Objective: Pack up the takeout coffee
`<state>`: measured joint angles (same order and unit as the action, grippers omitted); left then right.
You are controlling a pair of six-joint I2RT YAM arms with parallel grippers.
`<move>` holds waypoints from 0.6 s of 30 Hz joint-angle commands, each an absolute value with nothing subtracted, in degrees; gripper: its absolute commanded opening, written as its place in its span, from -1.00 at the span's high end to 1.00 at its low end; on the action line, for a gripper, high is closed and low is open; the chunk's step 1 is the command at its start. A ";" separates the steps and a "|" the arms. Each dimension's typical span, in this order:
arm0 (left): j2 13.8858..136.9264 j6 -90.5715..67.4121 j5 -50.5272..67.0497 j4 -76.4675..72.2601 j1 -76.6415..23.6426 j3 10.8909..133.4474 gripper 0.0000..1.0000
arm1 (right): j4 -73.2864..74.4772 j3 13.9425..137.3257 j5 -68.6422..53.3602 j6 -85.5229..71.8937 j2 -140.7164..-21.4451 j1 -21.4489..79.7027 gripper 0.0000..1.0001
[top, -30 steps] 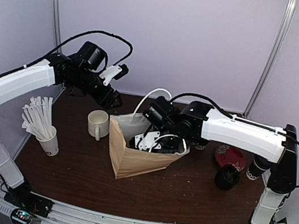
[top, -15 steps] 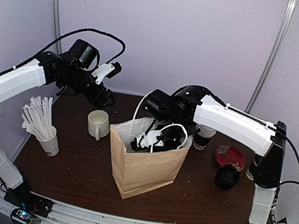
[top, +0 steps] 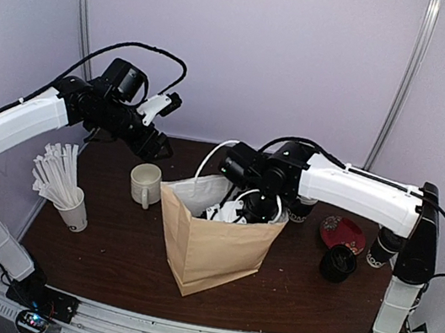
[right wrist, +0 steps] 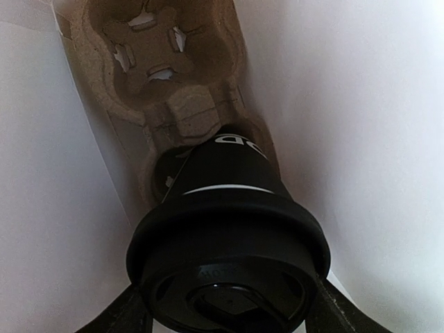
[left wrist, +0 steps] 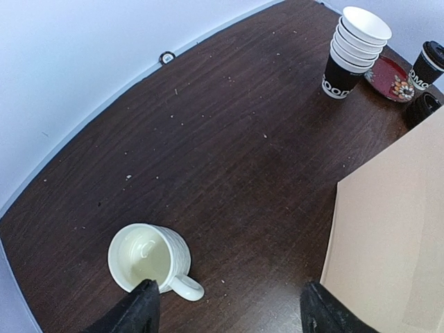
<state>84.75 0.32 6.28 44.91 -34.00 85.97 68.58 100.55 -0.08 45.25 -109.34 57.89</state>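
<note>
My right gripper (top: pixel 247 211) is down inside the upright brown paper bag (top: pixel 213 246). In the right wrist view it (right wrist: pixel 229 312) is shut on a black lidded takeout coffee cup (right wrist: pixel 225 229), whose base is at a pocket of the cardboard cup carrier (right wrist: pixel 163 62) on the bag's floor. A second lidded black cup (top: pixel 383 249) stands at the far right, also in the left wrist view (left wrist: pixel 426 64). My left gripper (top: pixel 157 147) hangs open and empty above the table behind the bag, its fingers (left wrist: pixel 139 312) spread wide.
A white mug (top: pixel 145 183) stands left of the bag, a white cup of sticks (top: pixel 64 191) further left. A stack of cups (left wrist: pixel 355 48), a red saucer (top: pixel 343 234) and a black round object (top: pixel 337 263) are at the right.
The bag went from leaning to upright. My right gripper rose with the cup, then dropped deeper into the bag. My left arm pulled back slightly and now holds still.
</note>
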 commanded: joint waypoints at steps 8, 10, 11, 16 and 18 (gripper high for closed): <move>83.35 1.54 9.79 43.51 -33.49 88.39 -0.46 | 82.00 104.51 -8.17 44.34 -119.92 56.95 -0.31; 83.42 1.66 10.24 43.68 -33.49 89.03 -0.46 | 83.81 105.95 -8.27 44.64 -120.86 56.78 -0.30; 83.44 1.67 10.85 43.68 -33.49 89.18 -0.46 | 84.74 106.30 -8.42 45.03 -121.26 56.78 -0.30; 82.84 1.39 12.83 43.22 -33.49 88.72 -0.46 | 89.35 108.92 -13.76 46.83 -121.75 56.42 -0.27; 82.57 1.47 13.68 43.08 -33.49 88.39 -0.46 | 90.71 110.20 -15.22 46.78 -121.27 56.34 -0.27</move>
<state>84.53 0.86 10.94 44.77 -33.95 87.66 77.23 112.03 -3.86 46.30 -116.20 56.10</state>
